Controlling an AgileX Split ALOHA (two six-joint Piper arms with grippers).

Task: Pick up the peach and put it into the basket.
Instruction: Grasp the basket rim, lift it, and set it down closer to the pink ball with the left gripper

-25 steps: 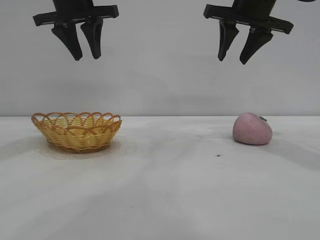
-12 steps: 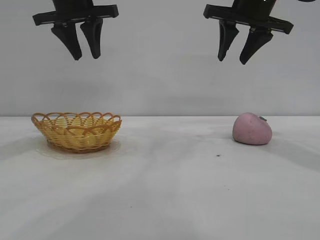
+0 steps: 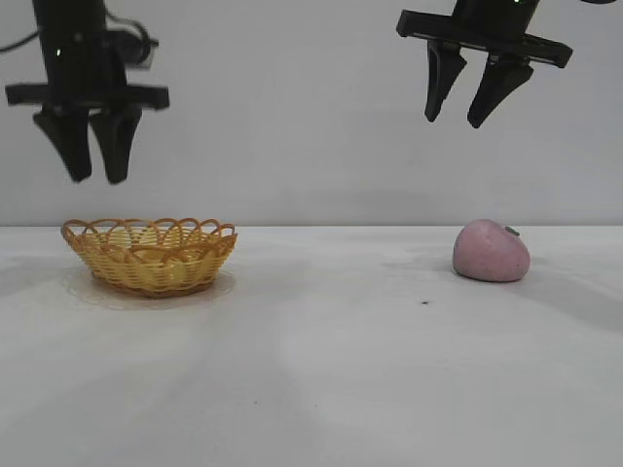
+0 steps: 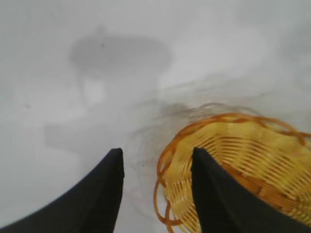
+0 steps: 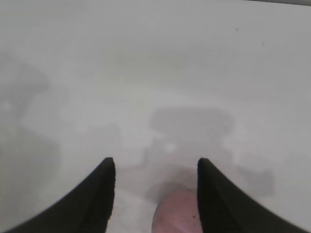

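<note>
My left gripper: fingers apart, above basket | my right gripper: fingers apart, high over peach on table

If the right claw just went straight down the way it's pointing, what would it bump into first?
Probably the peach. The right gripper hangs open high above it, pointing down, and its wrist view shows the peach just between the fingertips. Nothing else lies in between, though it may only catch the peach's edge.
</note>
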